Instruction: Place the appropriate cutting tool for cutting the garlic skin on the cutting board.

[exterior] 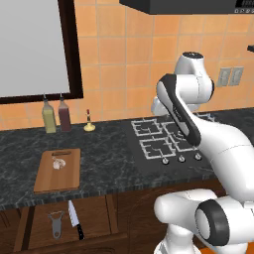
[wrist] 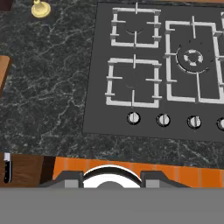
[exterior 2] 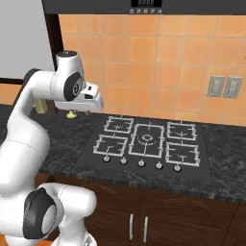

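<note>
Inside open drawer (exterior: 94, 218): knife (exterior: 75, 219), peeler (exterior: 56, 223).

Base views flank the stove (exterior 2: 146, 141) (hand view overhead).

Arm: white Franka, dark joints. Rises from the 5 o'clock corner in the left base view, from 7 o'clock in the right base view. Elbow low and folded back; forearm angled upward. Hand (exterior 2: 89, 101) pointing down toward the counter. Finger state cannot be told.
</note>
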